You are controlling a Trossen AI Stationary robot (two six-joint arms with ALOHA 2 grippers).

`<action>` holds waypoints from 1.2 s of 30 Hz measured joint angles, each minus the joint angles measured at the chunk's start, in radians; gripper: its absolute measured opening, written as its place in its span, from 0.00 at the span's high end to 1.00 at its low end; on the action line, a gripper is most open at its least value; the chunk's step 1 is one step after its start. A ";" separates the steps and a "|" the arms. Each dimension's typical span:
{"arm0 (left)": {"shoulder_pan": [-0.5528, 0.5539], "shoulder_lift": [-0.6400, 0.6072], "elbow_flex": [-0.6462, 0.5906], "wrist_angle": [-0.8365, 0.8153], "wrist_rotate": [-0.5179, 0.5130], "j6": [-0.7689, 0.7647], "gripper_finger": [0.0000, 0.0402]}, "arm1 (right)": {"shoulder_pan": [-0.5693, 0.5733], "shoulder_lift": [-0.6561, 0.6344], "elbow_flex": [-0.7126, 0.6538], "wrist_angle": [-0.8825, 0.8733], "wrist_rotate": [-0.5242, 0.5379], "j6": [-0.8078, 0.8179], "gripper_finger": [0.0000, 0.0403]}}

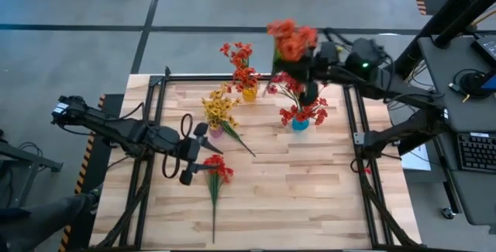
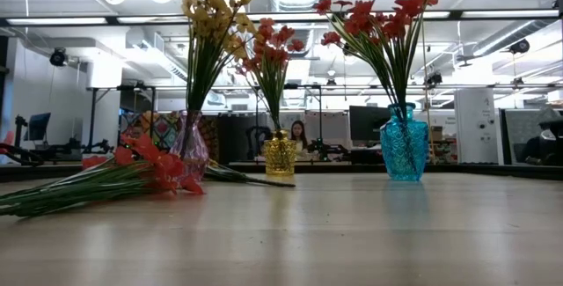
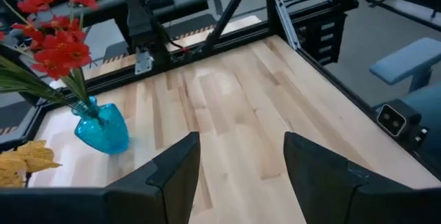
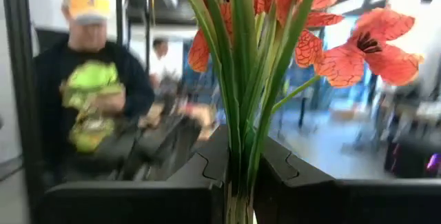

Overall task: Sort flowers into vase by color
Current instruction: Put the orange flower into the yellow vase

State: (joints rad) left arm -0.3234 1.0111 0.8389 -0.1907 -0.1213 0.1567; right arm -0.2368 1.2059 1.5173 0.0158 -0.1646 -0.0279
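The right gripper (image 4: pixel 238 182) is shut tight on the green stems of an orange-red flower bunch (image 1: pixel 292 39). It holds the bunch up in the air, above the far side of the counter (image 1: pixel 310 190) and high over the blue vase (image 1: pixel 300 122). The stems point down toward that vase but I do not think they are inside it yet.

The blue vase already has red flowers (image 2: pixel 387 22) standing in it. Next to it, near the far edge, the gold vase (image 2: pixel 280 154) has red flowers in it too. The pink vase (image 2: pixel 191 150) holds the yellow flowers (image 2: pixel 211 13). So three vases have flowers in them now.

The left gripper (image 1: pixel 195 157) hangs over the counter with its fingers half open. It holds nothing. Right beside it lies one more red flower bunch (image 1: pixel 216 170), flat on the wood, with its long stem pointing at the near edge. Another green stem (image 1: pixel 239 139) lies on the counter by the pink vase.

So the job looks more than half done. What is left, I think: the bunch in the air must go down into a vase, and the red bunch on the counter must be picked up and put in with its own color. It is hard to say if red and orange-red should share a vase.
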 joint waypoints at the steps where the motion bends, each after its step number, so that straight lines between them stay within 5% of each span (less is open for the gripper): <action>1: -0.002 0.000 0.000 0.000 0.000 0.001 0.52 | 0.009 0.004 0.000 -0.036 0.001 0.010 0.93; 6: -0.003 0.000 -0.002 -0.007 -0.001 -0.001 0.52 | 0.043 0.042 -0.022 -0.176 0.018 0.036 0.93; 13: -0.003 -0.002 -0.002 -0.100 -0.001 -0.032 0.52 | 0.137 0.138 -0.070 -0.168 0.040 0.002 0.93; 20: -0.003 0.001 -0.002 -0.102 -0.001 -0.028 0.52 | 0.158 0.170 -0.076 -0.167 0.235 -0.071 0.93; 36: -0.003 0.005 -0.002 -0.099 -0.002 -0.012 0.52 | 0.157 0.165 -0.178 -0.070 0.325 -0.106 0.93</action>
State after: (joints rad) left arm -0.3267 1.0164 0.8368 -0.2901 -0.1234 0.1452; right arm -0.0803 1.3705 1.3389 -0.0537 0.1608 -0.1341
